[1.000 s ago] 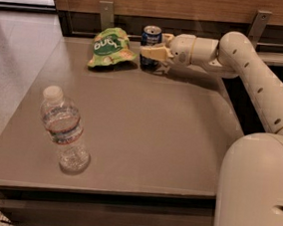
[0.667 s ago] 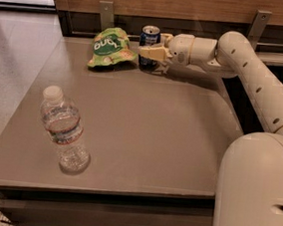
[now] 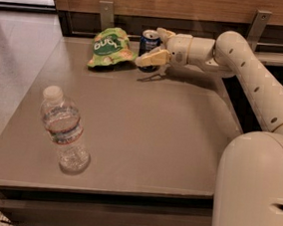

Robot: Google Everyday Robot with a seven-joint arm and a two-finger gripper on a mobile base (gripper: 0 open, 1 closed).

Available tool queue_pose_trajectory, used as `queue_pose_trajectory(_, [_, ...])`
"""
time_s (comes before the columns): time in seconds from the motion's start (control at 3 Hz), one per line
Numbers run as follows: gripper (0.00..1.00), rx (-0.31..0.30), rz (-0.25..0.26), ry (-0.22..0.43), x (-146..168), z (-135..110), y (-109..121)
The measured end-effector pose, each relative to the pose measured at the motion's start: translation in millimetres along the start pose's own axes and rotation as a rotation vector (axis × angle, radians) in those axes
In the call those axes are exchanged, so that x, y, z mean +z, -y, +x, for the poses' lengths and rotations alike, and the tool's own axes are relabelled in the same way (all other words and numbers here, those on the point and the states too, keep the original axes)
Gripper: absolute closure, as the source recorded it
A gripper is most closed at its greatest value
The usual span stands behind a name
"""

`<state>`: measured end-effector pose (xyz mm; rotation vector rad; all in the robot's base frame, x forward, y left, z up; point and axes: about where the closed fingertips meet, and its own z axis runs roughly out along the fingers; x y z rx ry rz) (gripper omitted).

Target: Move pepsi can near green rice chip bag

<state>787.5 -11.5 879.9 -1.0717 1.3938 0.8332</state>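
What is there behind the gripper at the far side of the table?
The pepsi can stands upright there, beside the green rice chip bag. The gripper covers its lower right part.

Brown table (image 3: 154, 136); wood-panelled wall (image 3: 192, 2) behind the table carries two metal brackets (image 3: 107, 14); pale glossy floor (image 3: 16, 63) left of the table, brightly lit at its far end; gripper (image 3: 150, 47) above the table's far edge.

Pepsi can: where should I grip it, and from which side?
Take the pepsi can by its round side wall at mid-height, coming in level from the right of the camera view, where the gripper sits at the can. The can stands upright. The green rice chip bag lies close on its other side, and a wooden panel rises behind it.
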Motion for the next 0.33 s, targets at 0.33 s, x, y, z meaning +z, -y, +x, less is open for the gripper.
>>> queue_pose_trajectory(0.33, [0.00, 0.000, 0.000, 0.000, 0.0, 0.0, 0.0])
